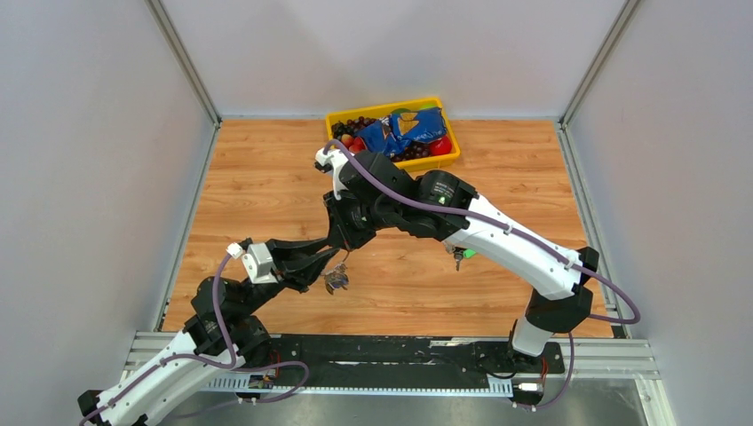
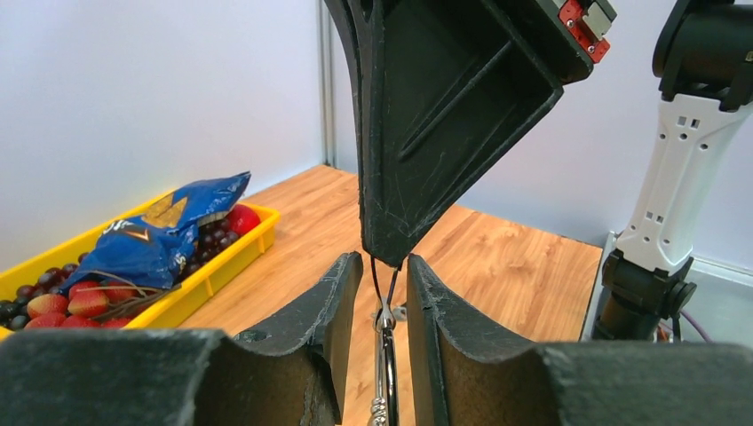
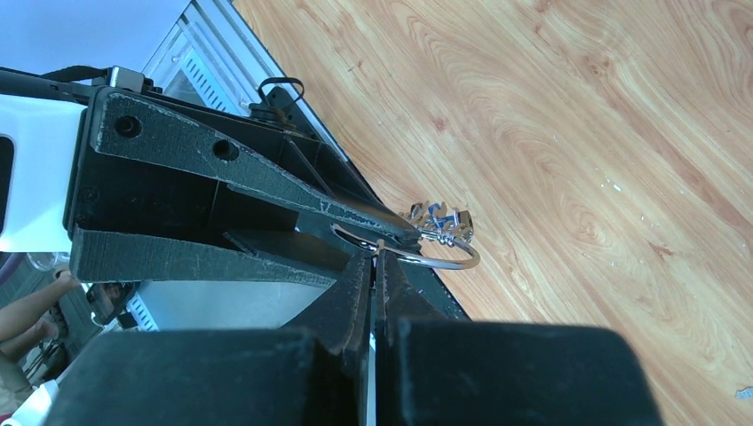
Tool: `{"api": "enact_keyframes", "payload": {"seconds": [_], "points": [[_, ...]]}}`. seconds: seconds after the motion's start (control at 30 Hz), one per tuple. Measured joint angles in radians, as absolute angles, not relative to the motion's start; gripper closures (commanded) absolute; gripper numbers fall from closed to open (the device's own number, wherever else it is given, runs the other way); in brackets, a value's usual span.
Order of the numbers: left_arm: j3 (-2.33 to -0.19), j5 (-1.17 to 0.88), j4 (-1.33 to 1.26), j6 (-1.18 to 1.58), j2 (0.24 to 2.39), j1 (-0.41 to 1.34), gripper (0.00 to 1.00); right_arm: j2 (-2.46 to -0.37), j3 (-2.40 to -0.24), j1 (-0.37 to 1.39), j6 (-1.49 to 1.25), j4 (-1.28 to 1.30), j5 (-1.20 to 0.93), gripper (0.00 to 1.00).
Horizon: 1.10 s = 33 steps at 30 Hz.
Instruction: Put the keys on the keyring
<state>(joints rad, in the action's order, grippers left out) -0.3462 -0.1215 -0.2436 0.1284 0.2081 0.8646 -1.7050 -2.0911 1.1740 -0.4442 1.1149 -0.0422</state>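
The keyring [image 1: 336, 280] hangs above the table, small blue-tagged keys [image 3: 441, 220] dangling from it. My left gripper [image 1: 318, 264] is part open around the keyring, which stands edge-on between its fingers in the left wrist view [image 2: 387, 355]. My right gripper [image 1: 344, 251] comes down from above, shut on a thin dark loop that runs to the ring. The right gripper's fingers [image 2: 426, 133] fill the upper part of the left wrist view, with a thin dark loop joining their tip to the ring. A green-tagged key [image 1: 463, 256] lies on the table under the right arm.
A yellow bin [image 1: 448, 158] with grapes, strawberries and a blue bag stands at the back centre; it also shows in the left wrist view [image 2: 222, 266]. Grey walls close in three sides. A metal rail [image 1: 400, 355] runs along the near edge.
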Motion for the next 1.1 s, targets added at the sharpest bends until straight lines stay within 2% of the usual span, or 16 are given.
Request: {"api": "enact_keyframes", "payload": {"seconds": [0.77,0.83,0.87,0.93,1.1], "points": [[-0.345,-0.114,-0.206,0.128,0.196,0.865,0.69,-1.698,-2.091,1.174,-0.444,1.117,-0.027,1.00],[-0.345,-0.112,-0.205,0.128,0.195,0.865,0.81,-1.698,-2.091,1.174,-0.444,1.117,-0.027,1.00],[-0.345,-0.111,-0.205,0.130,0.195,0.865,0.94,-1.698,-2.091,1.174,-0.444,1.117,-0.027,1.00],[-0.345,-0.112,-0.203,0.129,0.192,0.865,0.99,-1.698,-2.091,1.174,-0.444,1.117,-0.025,1.00],[-0.339,-0.110,-0.198,0.131,0.167,0.866,0.99,-1.698,-2.091,1.174,-0.444,1.112,-0.027,1.00]]}}
